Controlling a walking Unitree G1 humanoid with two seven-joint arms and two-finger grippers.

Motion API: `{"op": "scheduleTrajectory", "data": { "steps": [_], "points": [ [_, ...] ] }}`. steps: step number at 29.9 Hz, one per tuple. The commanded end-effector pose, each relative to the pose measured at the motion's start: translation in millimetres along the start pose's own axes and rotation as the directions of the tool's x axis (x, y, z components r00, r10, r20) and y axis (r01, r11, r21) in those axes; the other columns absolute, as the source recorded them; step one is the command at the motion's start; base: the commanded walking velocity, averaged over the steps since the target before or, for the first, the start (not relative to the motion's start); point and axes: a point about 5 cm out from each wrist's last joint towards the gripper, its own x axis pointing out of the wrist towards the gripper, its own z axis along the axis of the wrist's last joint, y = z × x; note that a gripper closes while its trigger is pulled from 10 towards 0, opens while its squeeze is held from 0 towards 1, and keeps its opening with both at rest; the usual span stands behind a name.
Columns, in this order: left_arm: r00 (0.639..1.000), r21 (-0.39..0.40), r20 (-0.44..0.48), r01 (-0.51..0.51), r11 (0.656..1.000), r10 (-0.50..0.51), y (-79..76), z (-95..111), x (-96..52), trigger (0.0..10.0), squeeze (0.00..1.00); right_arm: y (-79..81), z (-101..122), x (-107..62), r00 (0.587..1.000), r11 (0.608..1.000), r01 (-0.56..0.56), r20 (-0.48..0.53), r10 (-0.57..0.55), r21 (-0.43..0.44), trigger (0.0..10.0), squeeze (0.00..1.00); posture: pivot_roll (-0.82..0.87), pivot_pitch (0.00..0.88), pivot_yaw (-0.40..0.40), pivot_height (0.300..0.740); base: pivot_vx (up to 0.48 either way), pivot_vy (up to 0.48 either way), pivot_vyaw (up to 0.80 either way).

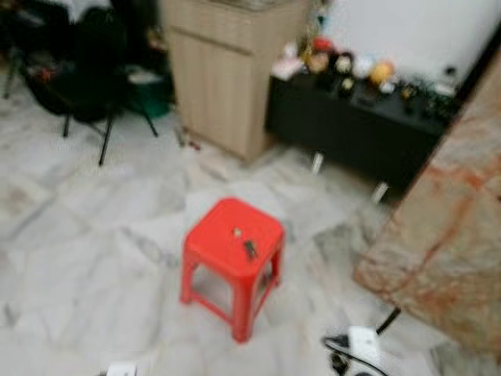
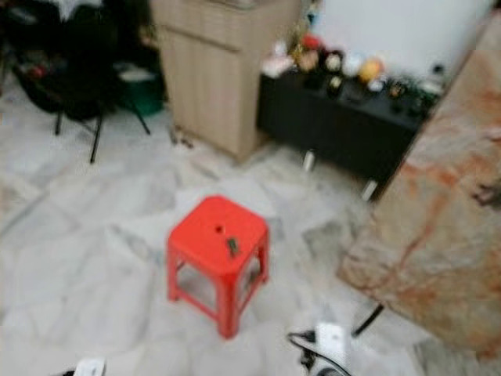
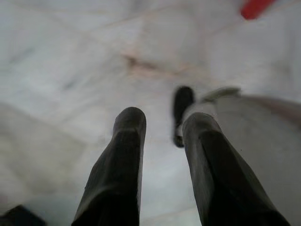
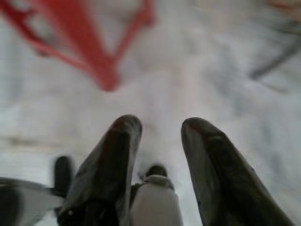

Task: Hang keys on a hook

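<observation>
A red plastic stool (image 1: 232, 258) stands on the marble floor ahead of me. A small dark bunch of keys (image 1: 250, 250) lies on its seat, right of the centre hole. In the left wrist view my left gripper (image 3: 162, 122) hangs open over the pale floor, nothing between its fingers. In the right wrist view my right gripper (image 4: 160, 127) is also open and empty, with the stool's legs (image 4: 101, 61) blurred beyond it. The head views are blurred.
A light wooden cabinet (image 1: 227, 70) stands behind the stool. A low black shelf (image 1: 360, 125) with small ornaments is to its right. A marble-patterned slab (image 1: 446, 235) fills the right side. A black chair (image 1: 78, 70) is at the back left. A white part and black cable (image 1: 356, 348) of my right arm are above the floor.
</observation>
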Motion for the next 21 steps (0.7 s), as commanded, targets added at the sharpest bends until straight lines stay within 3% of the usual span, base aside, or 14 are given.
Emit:
{"op": "scheduleTrajectory", "data": {
  "steps": [1,13,21],
  "points": [
    [1.000,-0.007,-0.016,0.017,1.000,-0.017,-10.0,-3,1.1,10.0,0.00,-14.1,-1,-2.0,0.999,0.999,0.038,0.000,-0.038,0.005,10.0,0.00,0.07,0.023,-0.064,0.740,0.000,0.480,0.00],
    [1.000,-0.009,-0.014,0.014,1.000,-0.014,-9.3,-2,1.2,10.0,0.00,-15.7,-3,-2.6,0.999,0.999,0.039,-0.010,-0.039,0.003,10.0,0.00,0.08,0.023,-0.069,0.740,0.000,0.468,0.00],
    [1.000,-0.008,0.003,0.001,1.000,-0.001,6.3,-3,-1.8,10.0,0.00,-17.1,-3,-2.9,0.999,0.999,0.042,-0.009,-0.042,0.007,10.0,0.00,0.08,0.022,-0.071,0.740,0.000,0.000,0.00]
  ]
}}
